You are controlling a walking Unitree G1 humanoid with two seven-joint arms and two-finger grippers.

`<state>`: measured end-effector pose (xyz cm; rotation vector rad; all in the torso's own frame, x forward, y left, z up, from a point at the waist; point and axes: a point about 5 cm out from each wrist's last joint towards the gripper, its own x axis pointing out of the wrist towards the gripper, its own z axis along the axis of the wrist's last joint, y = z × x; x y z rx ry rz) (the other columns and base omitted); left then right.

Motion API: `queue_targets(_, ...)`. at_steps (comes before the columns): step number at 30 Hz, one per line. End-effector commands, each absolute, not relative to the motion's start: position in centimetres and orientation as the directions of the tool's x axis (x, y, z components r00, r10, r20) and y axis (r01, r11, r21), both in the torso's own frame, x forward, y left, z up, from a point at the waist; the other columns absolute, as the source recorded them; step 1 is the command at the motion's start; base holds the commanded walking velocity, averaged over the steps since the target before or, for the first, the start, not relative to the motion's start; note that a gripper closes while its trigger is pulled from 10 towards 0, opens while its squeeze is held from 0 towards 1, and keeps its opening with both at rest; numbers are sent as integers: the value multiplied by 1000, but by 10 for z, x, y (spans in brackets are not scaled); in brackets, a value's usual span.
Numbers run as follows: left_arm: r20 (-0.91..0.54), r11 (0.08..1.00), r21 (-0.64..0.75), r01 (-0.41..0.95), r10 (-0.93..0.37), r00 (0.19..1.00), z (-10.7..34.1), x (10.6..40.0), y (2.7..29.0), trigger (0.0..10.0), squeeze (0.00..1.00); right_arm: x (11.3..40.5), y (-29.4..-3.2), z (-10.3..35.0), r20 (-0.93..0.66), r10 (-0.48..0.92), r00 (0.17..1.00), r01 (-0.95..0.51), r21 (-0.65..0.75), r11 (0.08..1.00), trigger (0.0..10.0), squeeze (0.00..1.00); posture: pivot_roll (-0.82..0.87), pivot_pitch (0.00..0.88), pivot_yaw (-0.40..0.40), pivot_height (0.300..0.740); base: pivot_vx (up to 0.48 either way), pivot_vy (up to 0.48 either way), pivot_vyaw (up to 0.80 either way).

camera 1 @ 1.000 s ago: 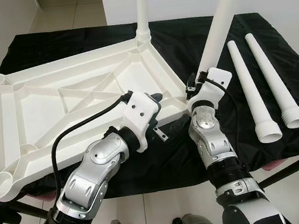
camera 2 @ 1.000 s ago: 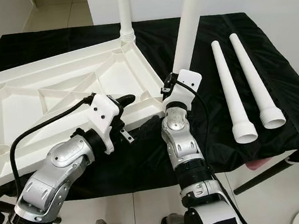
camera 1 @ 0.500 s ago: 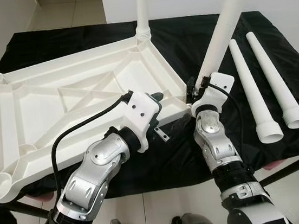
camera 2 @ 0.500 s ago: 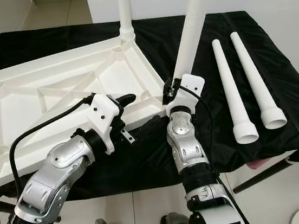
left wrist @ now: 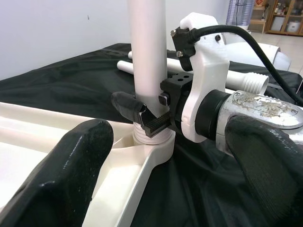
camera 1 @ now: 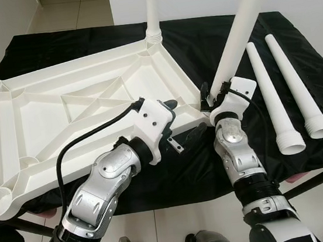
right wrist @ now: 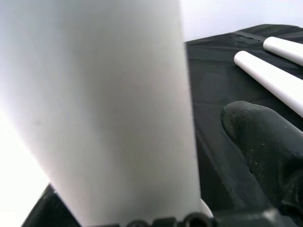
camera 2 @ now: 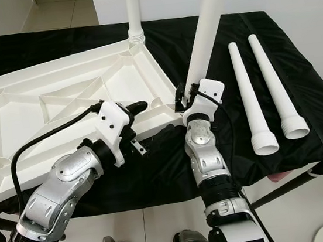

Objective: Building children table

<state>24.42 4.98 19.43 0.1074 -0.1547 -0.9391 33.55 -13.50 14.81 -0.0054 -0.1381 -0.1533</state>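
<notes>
table leg (camera 1: 239, 32) upright, tilted rightward, base in tabletop (camera 1: 60, 110) corner, right claw (left wrist: 150, 115) open around leg

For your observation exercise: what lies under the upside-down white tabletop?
Under the tabletop lies a black cloth, spread past its edges. What the cloth rests on is covered, apart from dark legs near the floor.

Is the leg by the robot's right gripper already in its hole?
In: the leg stands in the tabletop corner socket, with the right gripper open round it.

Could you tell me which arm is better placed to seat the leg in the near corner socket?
Right. The right gripper is open around the leg just above the socket; the left gripper hovers above the tabletop rim.
</notes>
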Motion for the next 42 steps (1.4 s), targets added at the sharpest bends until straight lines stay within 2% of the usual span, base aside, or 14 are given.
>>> queue_targets(1,66,546,158,823,-837,543,192,241,47,10000,0,334,-138,144,128,-141,982,140,18,990,10000,0,-93,51,-26,740,0,0,0)
queue_targets(6,68,542,159,825,-840,539,192,240,46,10000,0,333,-152,144,134,10,991,-7,-20,1000,10000,0,-99,48,-24,740,0,0,0)
queue_targets(12,68,540,158,827,-841,536,192,240,46,10000,0,332,-156,144,135,68,988,-64,-37,997,10000,0,-102,46,-22,740,0,0,0)
queue_targets(13,69,537,158,829,-843,533,192,240,45,10000,0,330,-160,146,143,140,980,-133,-60,989,10000,0,-103,43,-21,740,0,0,0)
queue_targets(17,69,535,159,830,-844,532,192,240,45,10000,0,328,-164,148,146,237,960,-224,-100,969,10000,0,-103,43,-20,740,0,0,0)
queue_targets(20,68,535,159,830,-844,532,192,240,45,10000,0,326,-165,148,145,274,951,-259,-116,959,10000,0,-104,41,-20,740,0,0,0)
queue_targets(23,69,534,159,830,-845,531,192,240,44,10000,0,324,-176,153,141,378,915,-351,-182,918,10000,0,-104,41,-20,740,0,0,0)
queue_targets(26,69,534,159,831,-845,530,192,240,44,10000,0,324,-180,156,141,404,904,-375,-191,907,10000,0,-106,37,-18,740,0,0,0)
queue_targets(27,69,533,159,831,-846,529,192,240,44,10000,0,324,-182,157,136,422,896,-393,-198,898,5529,0,-108,34,-17,740,0,0,0)
queue_targets(28,69,533,159,831,-846,529,192,240,44,10000,0,324,-182,157,136,422,896,-393,-198,898,5529,0,-108,34,-17,740,0,0,0)
queue_targets(29,69,532,159,832,-846,528,192,240,44,10000,0,324,-184,158,129,444,887,-412,-213,886,0,0,-108,34,-16,740,0,0,0)
queue_targets(34,69,530,159,833,-847,527,192,240,44,10000,0,325,-191,157,95,491,866,-457,-249,854,0,0,-110,34,-11,740,0,0,0)
queue_targets(42,69,530,159,833,-847,527,192,240,44,10000,0,325,-191,157,95,491,866,-457,-249,854,0,0,-110,34,-11,740,0,0,0)
